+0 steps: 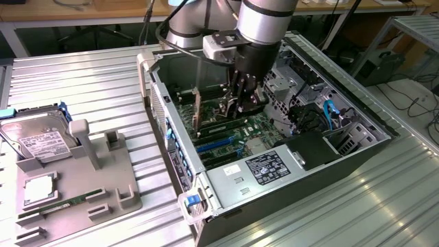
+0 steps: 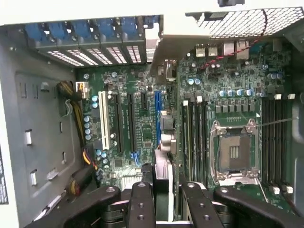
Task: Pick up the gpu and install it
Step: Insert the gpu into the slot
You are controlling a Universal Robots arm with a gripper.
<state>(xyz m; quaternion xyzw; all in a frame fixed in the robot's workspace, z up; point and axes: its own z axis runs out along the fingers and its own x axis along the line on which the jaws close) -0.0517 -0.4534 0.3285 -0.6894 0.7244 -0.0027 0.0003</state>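
**Green card held edge-on above the board**

Green and thin, the gpu (image 2: 162, 142) stands on its edge inside the open computer case (image 1: 312, 203), clamped between the black fingers (image 2: 141, 204) of the pincer (image 1: 241, 105). In the wrist view the card runs down the middle of the motherboard (image 2: 137, 118), just beside the blue expansion slot (image 2: 157, 118) and between that slot and the dark memory slots (image 2: 194, 137); its silver bracket (image 2: 164, 45) reaches up to the case's rear wall, next to the row of blue slot clips (image 2: 80, 31). Whether the card's lower edge is fully seated in a slot cannot be told.

Seen from the exterior view, the arm (image 1: 264, 20) reaches straight down into the case, with the pincer low over the motherboard's middle. Beside the case, toward the exterior view's left, a grey parts holder (image 1: 79, 195) lies on the ribbed metal bench (image 1: 329, 226); a hard drive (image 1: 34, 136) leans in it, and a narrow green RAM stick (image 1: 69, 201) rests near its front.
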